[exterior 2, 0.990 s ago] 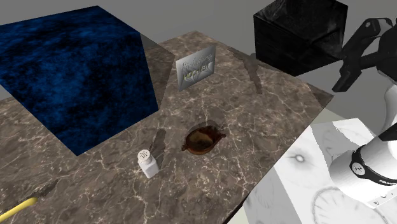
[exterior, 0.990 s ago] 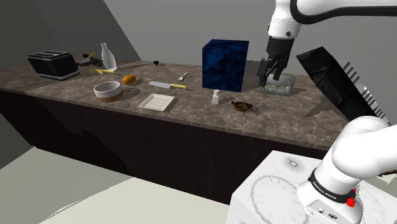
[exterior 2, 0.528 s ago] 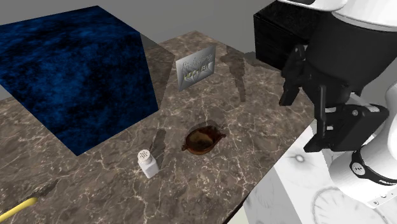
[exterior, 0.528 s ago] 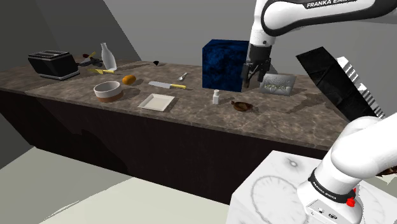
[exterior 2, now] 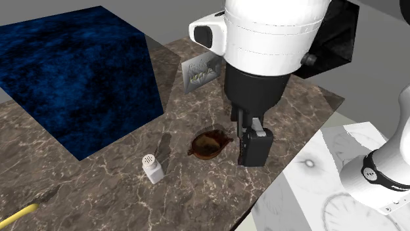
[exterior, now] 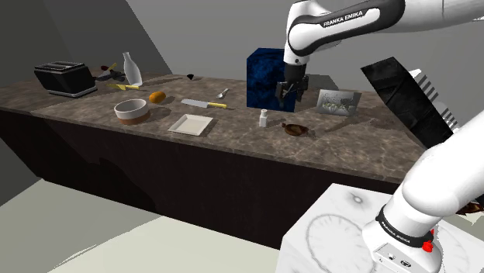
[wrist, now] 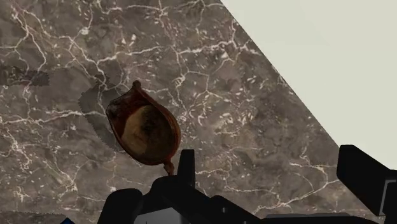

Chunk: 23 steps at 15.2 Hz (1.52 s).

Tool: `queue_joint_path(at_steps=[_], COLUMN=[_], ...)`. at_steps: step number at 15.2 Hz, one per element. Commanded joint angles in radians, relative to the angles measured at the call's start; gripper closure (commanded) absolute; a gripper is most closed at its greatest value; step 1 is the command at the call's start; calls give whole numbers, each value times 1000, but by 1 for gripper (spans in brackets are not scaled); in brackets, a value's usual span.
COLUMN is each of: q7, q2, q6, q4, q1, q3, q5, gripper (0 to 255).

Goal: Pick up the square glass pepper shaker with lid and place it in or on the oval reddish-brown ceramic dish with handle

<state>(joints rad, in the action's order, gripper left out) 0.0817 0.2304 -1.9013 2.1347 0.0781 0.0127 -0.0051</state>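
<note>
The pepper shaker [exterior: 264,118] [exterior 2: 153,168] is small, square and pale with a perforated lid, and stands upright on the marble counter [exterior: 233,136]. Just beside it, toward the stand, lies the oval reddish-brown dish [exterior: 295,129] [exterior 2: 209,144] [wrist: 145,130] with a short handle; nothing is in it. My gripper [exterior: 287,95] [exterior 2: 250,149] [wrist: 273,173] hangs open above the counter, over the dish's stand-side rim and apart from the shaker. Nothing is between its fingers.
A big dark blue box [exterior: 273,77] [exterior 2: 72,72] stands right behind the shaker. A small grey sign [exterior: 338,101] [exterior 2: 200,71] and a black box [exterior: 395,89] sit beyond the dish. Knife [exterior: 205,103], white plate [exterior: 191,124], bowl [exterior: 131,111] and toaster [exterior: 66,77] lie farther along.
The arm has swung from above the grey sign toward the shoulder view's left, bringing the gripper in front of the blue box and over the dish. Shaker and dish have not moved.
</note>
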Motion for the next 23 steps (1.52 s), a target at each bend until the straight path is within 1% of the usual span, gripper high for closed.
queue_joint_path(at_steps=[1, 5, 9, 13, 16, 17, 23], q7=[10, 15, 18, 20, 22, 22, 22], q2=[-81, -235, -392, -554, -683, -686, -707], q6=[-23, -55, -67, -58, -36, -35, -106], q4=[-56, -173, -313, -480, -628, -632, -582], q1=[2, 12, 21, 31, 39, 39, 40], q3=[0, -9, -18, -27, -34, -34, -34], q5=[-3, -8, -10, -10, -7, -7, -7], gripper=[0, 0, 0, 0, 0, 0, 0])
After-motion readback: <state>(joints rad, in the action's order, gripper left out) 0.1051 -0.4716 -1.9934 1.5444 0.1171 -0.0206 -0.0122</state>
